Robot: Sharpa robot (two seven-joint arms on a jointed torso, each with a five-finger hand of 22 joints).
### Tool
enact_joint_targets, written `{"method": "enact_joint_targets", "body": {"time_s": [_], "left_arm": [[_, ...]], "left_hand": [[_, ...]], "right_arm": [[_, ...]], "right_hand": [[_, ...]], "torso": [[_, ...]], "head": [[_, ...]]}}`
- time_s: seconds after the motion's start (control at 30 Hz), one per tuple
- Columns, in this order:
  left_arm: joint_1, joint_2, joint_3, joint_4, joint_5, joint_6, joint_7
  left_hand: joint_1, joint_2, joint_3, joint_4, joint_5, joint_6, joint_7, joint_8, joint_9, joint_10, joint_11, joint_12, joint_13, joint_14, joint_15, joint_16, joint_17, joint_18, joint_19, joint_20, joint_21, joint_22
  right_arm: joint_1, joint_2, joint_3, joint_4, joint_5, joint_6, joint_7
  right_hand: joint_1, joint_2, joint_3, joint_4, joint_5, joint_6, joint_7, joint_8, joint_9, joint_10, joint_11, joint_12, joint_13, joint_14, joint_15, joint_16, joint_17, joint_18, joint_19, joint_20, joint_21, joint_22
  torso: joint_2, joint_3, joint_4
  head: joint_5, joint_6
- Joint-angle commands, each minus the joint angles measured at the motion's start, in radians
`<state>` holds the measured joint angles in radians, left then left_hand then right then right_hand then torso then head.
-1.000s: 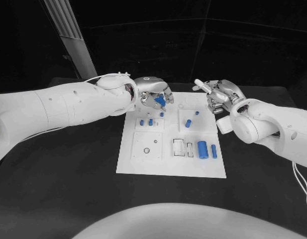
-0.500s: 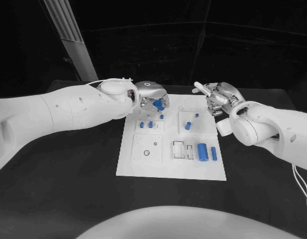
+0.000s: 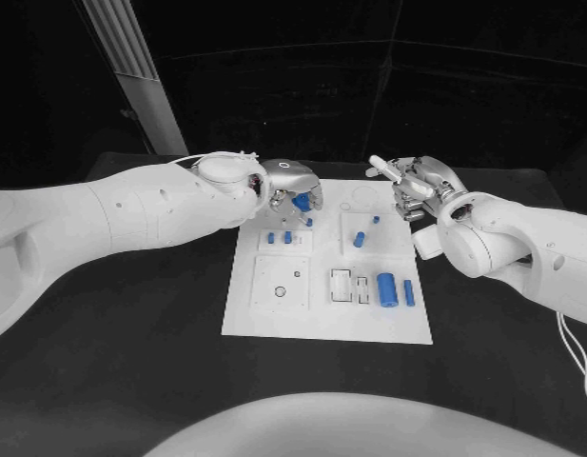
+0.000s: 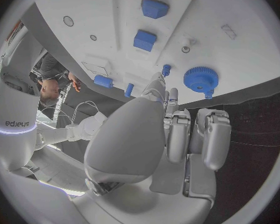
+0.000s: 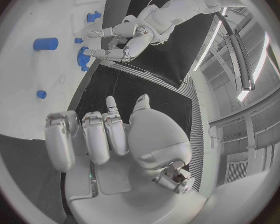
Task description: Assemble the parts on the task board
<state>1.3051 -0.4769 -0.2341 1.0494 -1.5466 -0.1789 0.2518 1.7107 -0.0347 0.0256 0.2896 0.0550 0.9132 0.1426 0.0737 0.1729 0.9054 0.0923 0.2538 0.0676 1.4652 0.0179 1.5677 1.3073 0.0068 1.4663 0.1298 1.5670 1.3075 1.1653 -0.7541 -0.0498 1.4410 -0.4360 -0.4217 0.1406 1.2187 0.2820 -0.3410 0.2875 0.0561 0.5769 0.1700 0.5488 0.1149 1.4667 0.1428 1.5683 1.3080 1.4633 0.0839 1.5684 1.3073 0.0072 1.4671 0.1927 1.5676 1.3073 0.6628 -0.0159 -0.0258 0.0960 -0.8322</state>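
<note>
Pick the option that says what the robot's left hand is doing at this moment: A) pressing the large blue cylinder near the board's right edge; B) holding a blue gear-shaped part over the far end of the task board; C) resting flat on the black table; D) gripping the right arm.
B: the left hand holds the blue gear-shaped part over the task board's far end.

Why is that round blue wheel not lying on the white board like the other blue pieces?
Nothing looks broken or spilled. The round blue toothed wheel is off the white task board because the left hand holds it at its fingers. The right hand holds nothing.
</note>
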Motion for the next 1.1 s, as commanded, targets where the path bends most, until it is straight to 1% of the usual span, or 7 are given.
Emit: {"method": "enact_joint_targets", "body": {"time_s": [0.03,0.2,0.33,0.5,0.77,0.9,1.1], "left_arm": [[-0.005,0.006,0.000,-0.008,-0.012,0.032,-0.019],[-0.014,0.014,0.000,-0.020,-0.012,0.040,-0.018],[-0.017,0.016,0.000,-0.023,-0.012,0.044,-0.019],[-0.019,0.017,0.000,-0.024,-0.025,0.047,-0.021],[-0.021,0.025,0.001,-0.034,-0.039,0.054,-0.031],[-0.021,0.029,0.001,-0.038,-0.042,0.060,-0.041],[-0.022,0.037,0.001,-0.047,-0.048,0.065,-0.050]], "left_hand": [[0.011,0.002,0.007,-0.002,-0.007,0.004,-0.004,-0.003,-0.002,-0.005,-0.006,-0.005,-0.002,0.106,-0.010,0.003,0.263,-0.007,0.105,-0.009,0.004,0.263],[0.020,0.005,0.012,-0.003,-0.007,0.011,-0.006,-0.002,-0.005,-0.001,-0.008,-0.006,-0.004,0.106,-0.012,0.003,0.263,-0.007,0.105,-0.011,0.004,0.263],[0.024,0.007,0.015,-0.003,-0.007,0.016,-0.007,0.000,-0.006,0.001,-0.008,-0.007,-0.004,0.106,-0.012,0.003,0.263,-0.007,0.105,-0.012,0.004,0.263],[0.027,0.008,0.017,-0.003,-0.007,0.020,-0.007,0.001,-0.007,0.003,-0.009,-0.008,-0.005,0.106,-0.013,0.003,0.263,-0.007,0.105,-0.013,0.004,0.263],[0.035,0.011,0.024,-0.003,-0.006,0.028,-0.010,0.002,-0.010,0.008,-0.012,-0.010,-0.005,0.106,-0.014,0.003,0.263,-0.007,0.105,-0.015,0.004,0.263],[0.045,0.017,0.033,-0.004,-0.006,0.028,-0.010,-0.001,-0.013,0.008,-0.012,-0.014,-0.006,0.106,-0.015,0.003,0.263,-0.007,0.105,-0.016,0.004,0.263],[0.057,0.025,0.046,-0.004,-0.006,0.031,-0.010,-0.002,-0.017,0.011,-0.012,-0.018,-0.006,0.106,-0.014,0.003,0.263,-0.007,0.105,-0.017,0.004,0.263]], "right_arm": [[0.002,0.002,0.001,0.001,-0.001,0.007,0.007],[0.002,0.002,0.001,0.001,0.002,0.009,0.006],[0.002,0.001,0.001,0.001,0.007,0.012,0.004],[0.002,0.002,0.001,0.000,0.010,0.014,0.002],[0.002,0.003,0.001,-0.001,0.016,0.017,-0.004],[0.002,0.003,0.001,0.000,0.017,0.018,-0.006],[0.002,0.003,0.001,0.001,0.017,0.019,-0.008]], "right_hand": [[0.011,0.002,0.006,0.001,0.005,0.002,0.043,0.004,-0.001,0.095,-0.005,-0.002,0.254,0.108,-0.006,0.002,0.264,-0.007,0.104,-0.006,0.003,0.263],[0.011,0.002,0.006,0.001,0.005,0.002,0.043,0.004,-0.001,0.095,-0.005,-0.002,0.254,0.108,-0.006,0.002,0.264,-0.007,0.104,-0.006,0.003,0.263],[0.011,0.003,0.006,0.001,0.005,0.002,0.043,0.004,-0.001,0.096,-0.005,-0.002,0.255,0.108,-0.006,0.002,0.264,-0.007,0.104,-0.006,0.003,0.263],[0.012,0.003,0.007,0.001,0.005,0.002,0.043,0.004,-0.002,0.096,-0.005,-0.002,0.255,0.108,-0.006,0.002,0.264,-0.007,0.104,-0.006,0.003,0.263],[0.012,0.003,0.007,0.001,0.005,0.002,0.043,0.004,-0.002,0.096,-0.005,-0.002,0.255,0.108,-0.006,0.002,0.264,-0.007,0.104,-0.006,0.003,0.263],[0.012,0.004,0.007,0.002,0.005,0.001,0.043,0.003,-0.002,0.095,-0.005,-0.002,0.254,0.108,-0.006,0.002,0.264,-0.007,0.104,-0.006,0.003,0.263],[0.012,0.004,0.007,0.002,0.005,0.001,0.043,0.003,-0.002,0.095,-0.005,-0.002,0.254,0.108,-0.006,0.002,0.264,-0.007,0.104,-0.006,0.003,0.263]], "torso": [[0.000,0.0001,-0.0004],[0.000,-0.0004,0.0006],[-0.001,0.0005,0.0004],[-0.001,-0.0007,0.0000],[0.000,0.0000,0.0006],[0.001,0.0003,-0.0006],[0.001,0.0004,-0.0006]], "head": [[-0.001,-0.003],[-0.002,-0.006],[-0.003,-0.008],[-0.003,-0.008],[-0.002,-0.010],[-0.001,-0.011],[-0.002,-0.012]]}}
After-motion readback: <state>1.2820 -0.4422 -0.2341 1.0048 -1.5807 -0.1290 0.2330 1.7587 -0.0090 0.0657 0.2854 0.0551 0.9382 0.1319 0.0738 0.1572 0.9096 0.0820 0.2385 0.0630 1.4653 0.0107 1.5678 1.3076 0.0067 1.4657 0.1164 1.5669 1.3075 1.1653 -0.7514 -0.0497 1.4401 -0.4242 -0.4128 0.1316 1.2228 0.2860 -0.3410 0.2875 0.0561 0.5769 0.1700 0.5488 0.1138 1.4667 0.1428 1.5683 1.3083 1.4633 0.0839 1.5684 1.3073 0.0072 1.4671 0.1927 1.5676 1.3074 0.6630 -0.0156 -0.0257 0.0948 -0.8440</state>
